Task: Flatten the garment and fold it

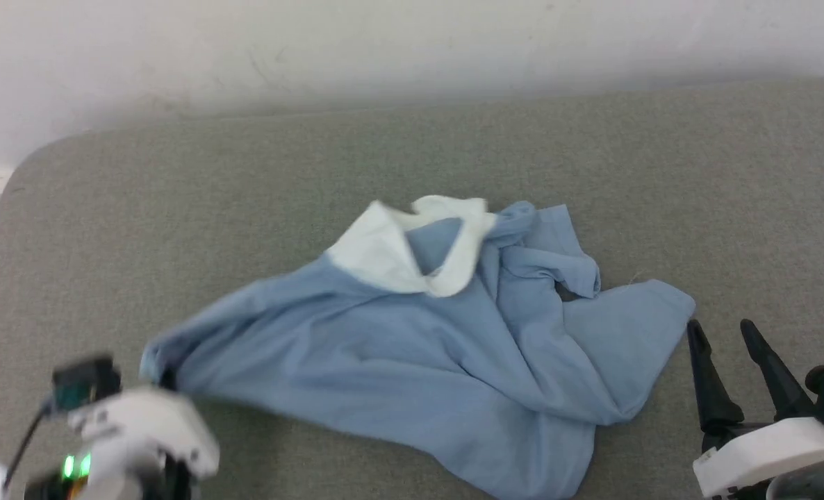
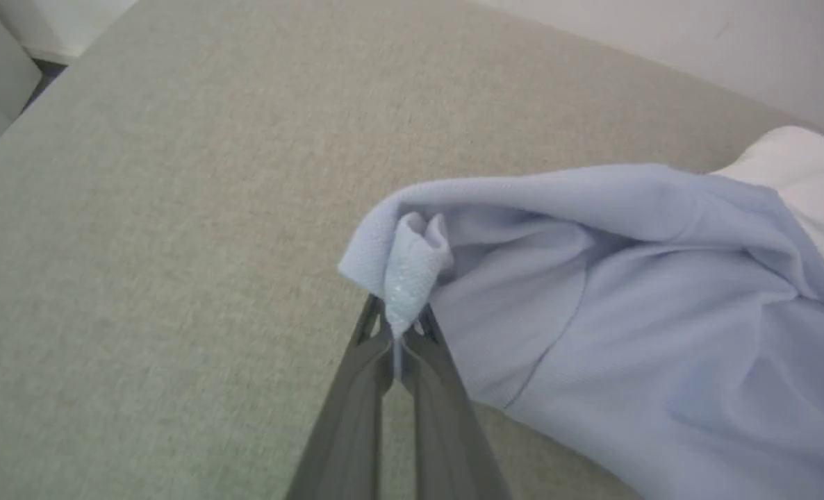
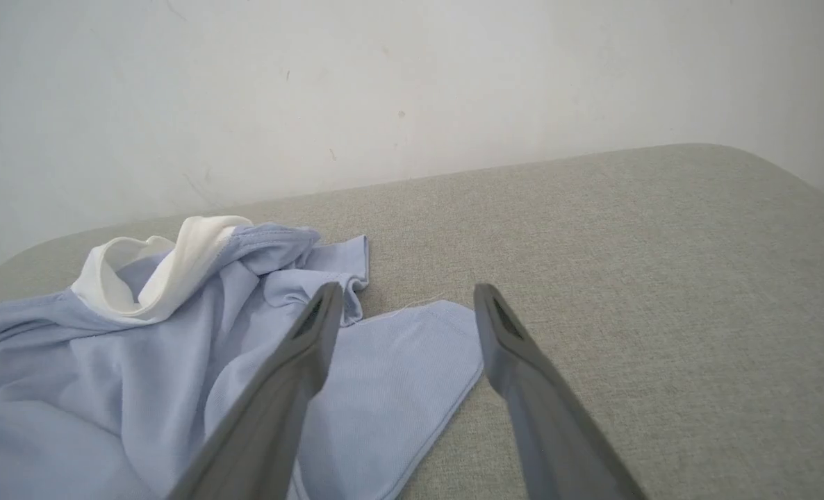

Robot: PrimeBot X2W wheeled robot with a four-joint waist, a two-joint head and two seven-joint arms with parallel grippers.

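One garment (image 1: 412,361), a light blue shirt with a single white collar (image 1: 384,257), lies crumpled near the middle of the grey cloth-covered bench (image 1: 176,208). Its collar is turned toward the pale wall (image 1: 412,48) and its body is bunched in several folds. There are two grippers, each with two dark fingers. The left gripper (image 2: 394,333) is at the garment's left end, its two fingers pressed together on a small pinch of blue cloth. The pinched edge is drawn up into a rolled tuft above the fingertips, and the fabric runs off from it to the right of the left wrist view. The right gripper (image 1: 721,330) is at the lower right of the head view with its two fingers spread wide and nothing between them. Its tips are well above the level of the garment's right corner, which lies flat on the bench. The nearer finger does not touch the cloth.
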